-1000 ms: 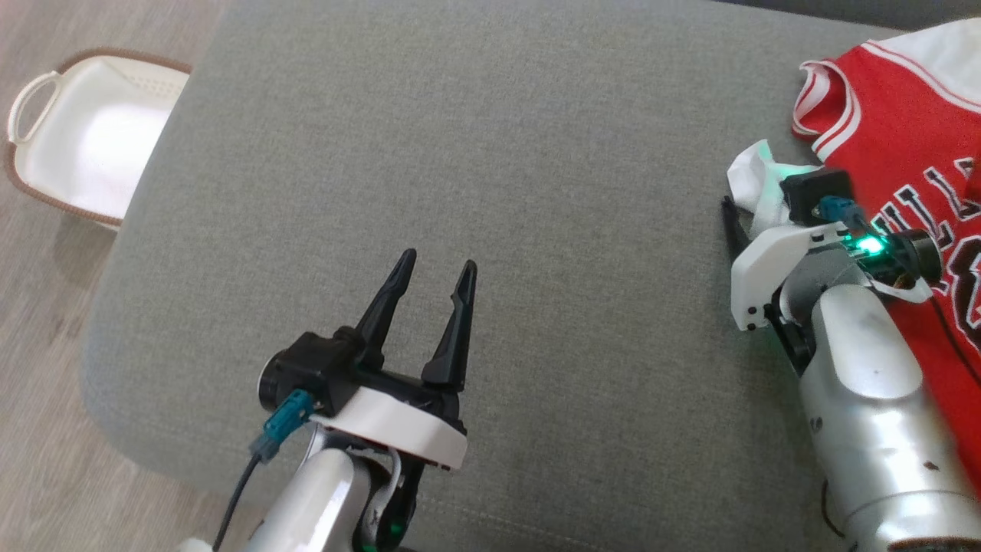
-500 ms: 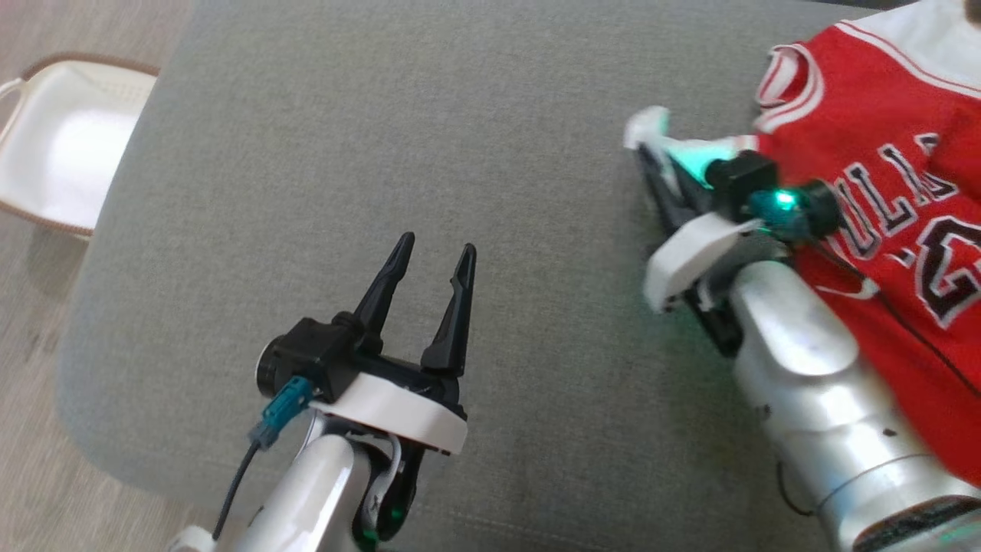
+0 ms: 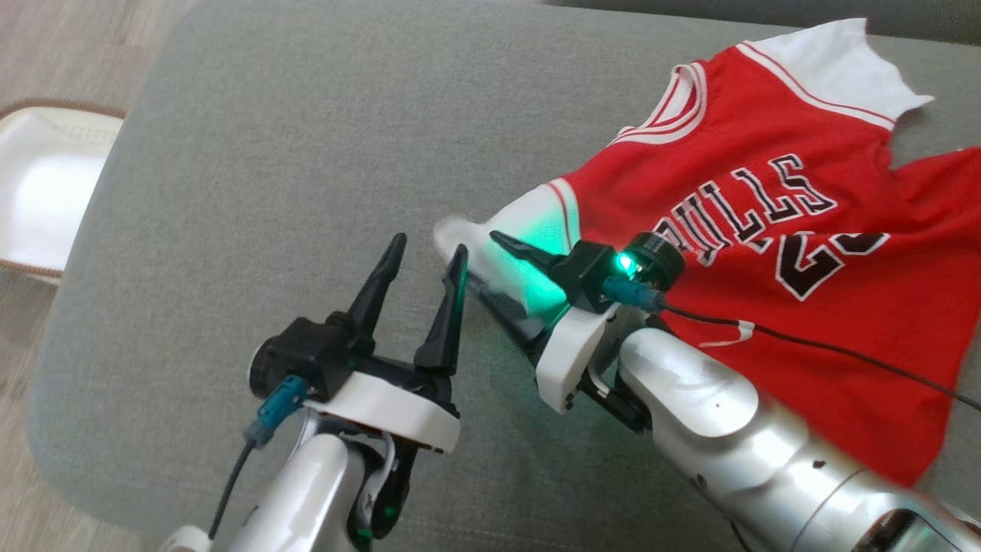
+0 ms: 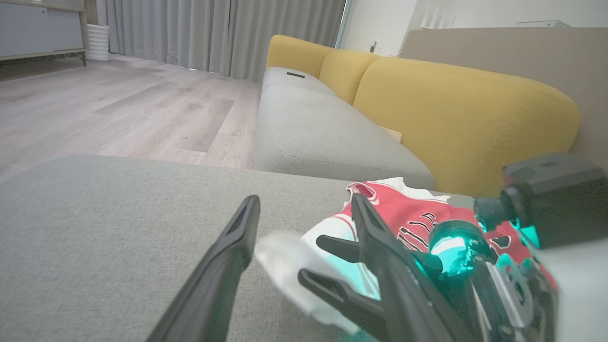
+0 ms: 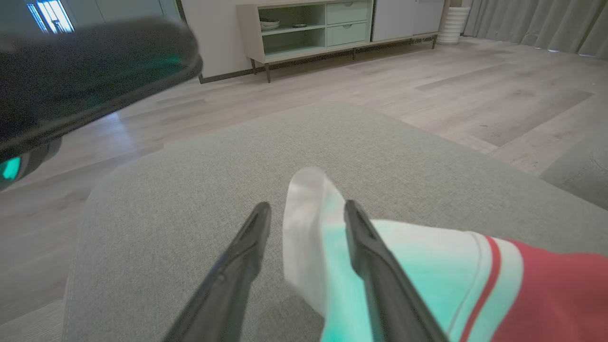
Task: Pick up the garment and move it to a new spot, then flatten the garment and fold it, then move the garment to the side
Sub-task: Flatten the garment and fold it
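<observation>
Right wrist view: right pincer [image 5: 307,205] parted astride white sleeve [image 5: 309,187] of Bulls jersey [image 5: 560,294], left pincer [image 3: 429,245] released nearby; sleeve may snag and rumple on withdrawal

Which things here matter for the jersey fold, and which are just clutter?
Job: red jersey, its white sleeve lying between the fingers of the open right gripper; left gripper, open beside it; grey cushion under them.
Lying about: white basket on the floor; yellow sofa; sideboard.
</observation>
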Robot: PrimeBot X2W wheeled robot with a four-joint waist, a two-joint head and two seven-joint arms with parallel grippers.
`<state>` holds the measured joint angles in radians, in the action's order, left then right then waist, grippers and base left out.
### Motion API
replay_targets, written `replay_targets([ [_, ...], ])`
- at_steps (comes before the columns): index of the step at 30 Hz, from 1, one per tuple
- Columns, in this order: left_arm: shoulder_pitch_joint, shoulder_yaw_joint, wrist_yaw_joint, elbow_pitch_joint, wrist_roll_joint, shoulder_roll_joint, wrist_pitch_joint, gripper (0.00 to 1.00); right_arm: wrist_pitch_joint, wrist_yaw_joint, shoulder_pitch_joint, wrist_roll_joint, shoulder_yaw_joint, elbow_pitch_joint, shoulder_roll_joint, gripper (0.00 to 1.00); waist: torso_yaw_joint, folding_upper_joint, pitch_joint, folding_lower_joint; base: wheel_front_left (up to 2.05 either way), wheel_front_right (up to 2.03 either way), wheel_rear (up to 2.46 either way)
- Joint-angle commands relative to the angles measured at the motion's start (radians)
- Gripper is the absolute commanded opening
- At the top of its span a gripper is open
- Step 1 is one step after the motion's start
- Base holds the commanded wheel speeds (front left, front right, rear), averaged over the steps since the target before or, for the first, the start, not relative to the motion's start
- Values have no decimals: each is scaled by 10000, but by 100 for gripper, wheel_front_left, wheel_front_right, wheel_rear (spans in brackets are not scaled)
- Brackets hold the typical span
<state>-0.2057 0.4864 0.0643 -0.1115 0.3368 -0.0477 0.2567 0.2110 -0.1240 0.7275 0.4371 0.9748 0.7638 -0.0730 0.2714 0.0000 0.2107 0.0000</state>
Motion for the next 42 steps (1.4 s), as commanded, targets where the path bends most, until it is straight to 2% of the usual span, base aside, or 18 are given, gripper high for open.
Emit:
replay_targets([
  [1,-102,-442,-37,264,-87,-26,51,100,110,-67,134,237,81,-83,227,100,-148,0,-131,0,0,0,0],
  [8,72,-701,-70,253,-189,-26,51,100,326,-67,-25,308,-238,244,106,100,-587,0,-543,0,0,0,0],
  [12,208,-938,-85,270,-246,-26,51,100,442,-67,-487,80,-1017,9,-212,100,-938,0,-866,0,0,0,0],
  [15,317,-1097,-104,294,-297,-26,51,100,485,-67,-1049,-238,-2165,-313,-510,100,-1175,0,-1087,0,0,0,0],
  [20,486,-1285,-128,347,-379,-26,51,100,503,-67,-2471,-1227,-4659,-1442,-768,100,-1513,0,-1394,0,0,0,0],
  [25,722,-1446,-148,394,-457,-26,51,100,505,-67,-4328,-2399,-7196,-3040,-444,100,-1797,0,-1610,0,0,0,0],
  [30,865,-1524,-263,333,-542,-26,51,100,407,-67,-5994,-3157,-8783,-4376,51,100,-1974,0,-1683,0,0,0,0],
  [34,904,-1603,-307,256,-583,-26,51,100,128,-67,-6833,-3220,-9203,-5106,205,100,-2109,0,-1655,0,0,0,0],
  [42,792,-1626,-300,125,-626,-26,51,100,-212,-67,-7138,-2735,-8923,-5849,224,100,-2295,0,-1507,0,0,0,0],
])
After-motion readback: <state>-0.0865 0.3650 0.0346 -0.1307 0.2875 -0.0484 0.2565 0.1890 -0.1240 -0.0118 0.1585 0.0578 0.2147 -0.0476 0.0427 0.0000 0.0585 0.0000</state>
